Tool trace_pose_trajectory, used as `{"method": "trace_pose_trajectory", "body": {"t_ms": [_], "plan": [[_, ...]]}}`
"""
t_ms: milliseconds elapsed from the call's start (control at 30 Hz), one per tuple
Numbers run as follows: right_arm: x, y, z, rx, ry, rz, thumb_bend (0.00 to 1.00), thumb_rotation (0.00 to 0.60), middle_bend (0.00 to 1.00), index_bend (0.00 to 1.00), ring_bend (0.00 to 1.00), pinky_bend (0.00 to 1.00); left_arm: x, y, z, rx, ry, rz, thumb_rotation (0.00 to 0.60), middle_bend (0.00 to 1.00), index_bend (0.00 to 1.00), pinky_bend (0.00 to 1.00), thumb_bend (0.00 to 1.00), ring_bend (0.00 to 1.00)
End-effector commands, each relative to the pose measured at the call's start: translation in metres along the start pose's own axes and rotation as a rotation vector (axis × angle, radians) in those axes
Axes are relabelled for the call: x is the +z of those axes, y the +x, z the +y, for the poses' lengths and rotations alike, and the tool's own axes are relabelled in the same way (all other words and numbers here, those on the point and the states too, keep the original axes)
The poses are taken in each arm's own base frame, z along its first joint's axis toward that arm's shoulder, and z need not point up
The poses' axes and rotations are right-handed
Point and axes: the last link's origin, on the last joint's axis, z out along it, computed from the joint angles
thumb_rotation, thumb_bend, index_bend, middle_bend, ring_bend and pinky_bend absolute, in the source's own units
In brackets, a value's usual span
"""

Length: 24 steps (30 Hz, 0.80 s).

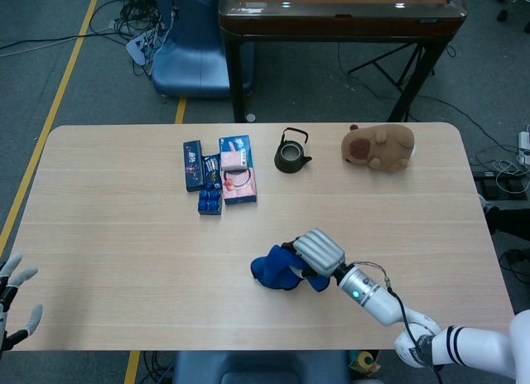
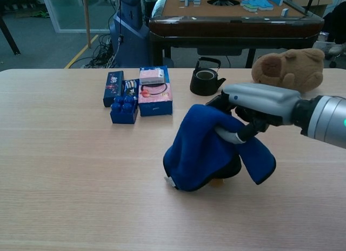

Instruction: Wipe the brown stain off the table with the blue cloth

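My right hand grips the blue cloth, which hangs in bunched folds over the wooden table. The cloth's lower edge hangs over the spot where the brown stain lies; only a sliver of brown shows under it in the chest view. In the head view the stain is fully hidden. My left hand hovers at the table's near left corner with fingers spread, holding nothing.
A black teapot and a brown plush toy stand at the far side. Small blue and pink boxes sit far left of centre. A dark table stands beyond.
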Motion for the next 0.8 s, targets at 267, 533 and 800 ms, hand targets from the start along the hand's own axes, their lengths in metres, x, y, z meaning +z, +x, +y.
{"method": "trace_pose_trajectory", "body": {"t_ms": [267,533,800], "plan": [[0.003,-0.04,0.002,-0.071,-0.008,-0.102,0.67,0.6,0.55,0.66,0.39,0.36,0.001,0.0,-0.001,0.0,0.004,-0.004,0.6,0.05,0.21,0.05,0.36,0.04],[0.006,-0.054,0.002,-0.152,0.015,-0.148,0.66,0.6,0.53,0.64,0.37,0.41,0.0,0.0,-0.001,-0.004,0.002,-0.005,0.6,0.05,0.21,0.05,0.36,0.04],[0.014,-0.059,0.021,-0.253,-0.041,-0.163,0.66,0.6,0.6,0.7,0.46,0.55,-0.001,0.001,-0.001,-0.01,0.0,-0.004,0.6,0.05,0.21,0.05,0.36,0.04]]}}
